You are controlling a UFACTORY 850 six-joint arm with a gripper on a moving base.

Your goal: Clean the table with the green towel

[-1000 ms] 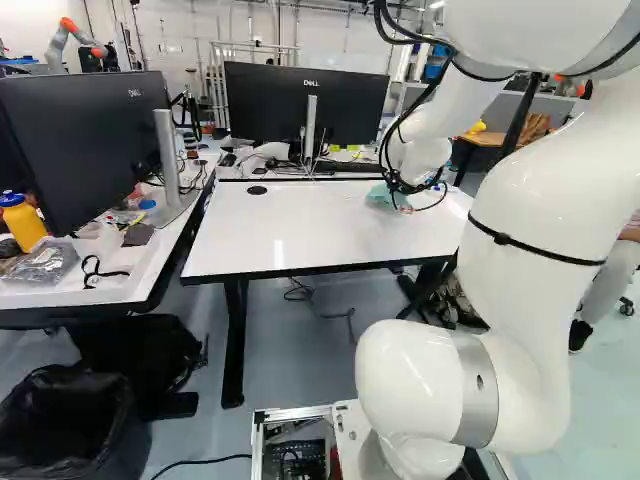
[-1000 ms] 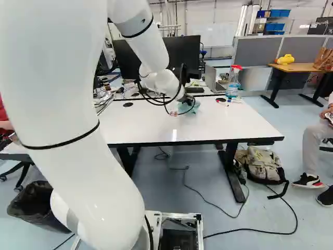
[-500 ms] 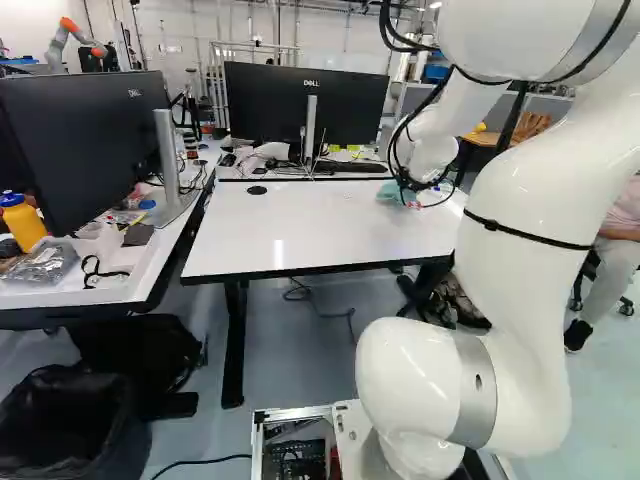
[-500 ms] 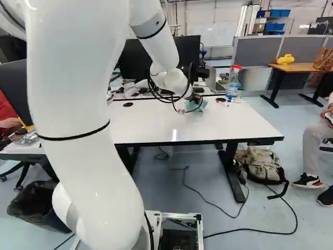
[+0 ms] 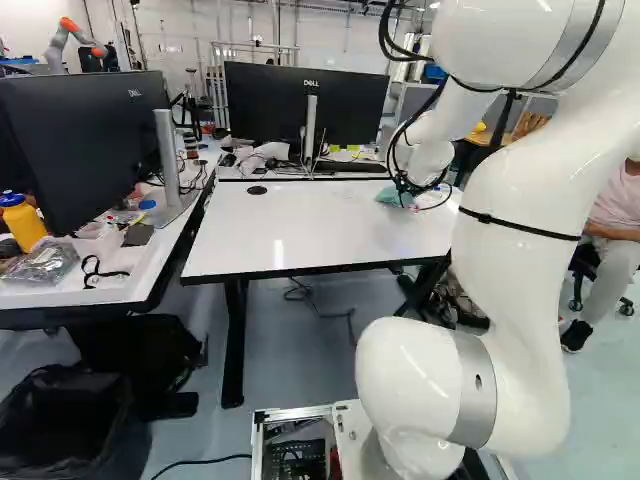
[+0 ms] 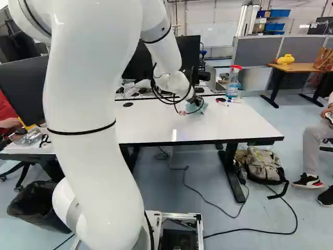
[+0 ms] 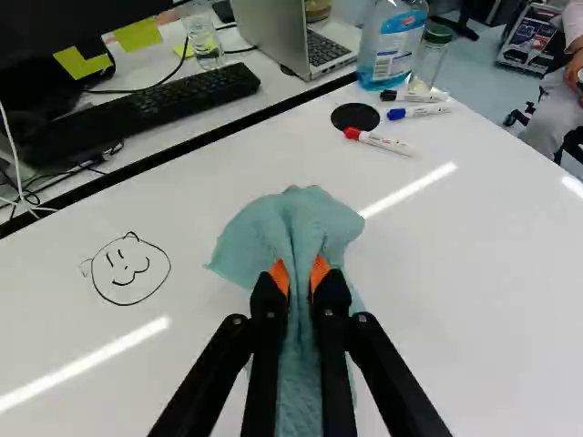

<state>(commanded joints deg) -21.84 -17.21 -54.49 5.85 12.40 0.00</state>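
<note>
Find the tool point(image 7: 299, 276) closed on the green towel point(image 7: 291, 218), pinching a gathered fold from both sides between orange pads point(image 7: 320, 271). Locate the towel on the desk point(image 7: 483, 273), toward the far edge, right of the middle, short of the far right corner. Fans out ahead of the tool and trails back between the fingers point(image 7: 334, 364).

Rate as light, soft and limp, with no risk of breakage. Expect bunching or folding under rather than sliding flat when pushed. Judge the hold sound: grips well in from the hem, on a thick pleat. Recommend keeping to such a central fold, avoiding a single corner, and pressing gently to spread cloth under the tool. Note the drawn face point(image 7: 132, 269) beside the towel, apparently due for wiping.

Containers: record a spray bottle point(image 7: 392, 45) by the far right corner, clear, holding blue liquid; beside it, a lidded jar point(image 7: 431, 56), contents not identifiable. Beyond the far edge, note a clear glass point(image 7: 200, 38), contents uncertain. Off the left edge, on the side desk point(image 5: 130, 285), see a yellow bottle point(image 5: 22, 225), too opaque to inspect. Lower, on the floor, note a lined bin point(image 6: 32, 211); cannot make out contents.
</note>
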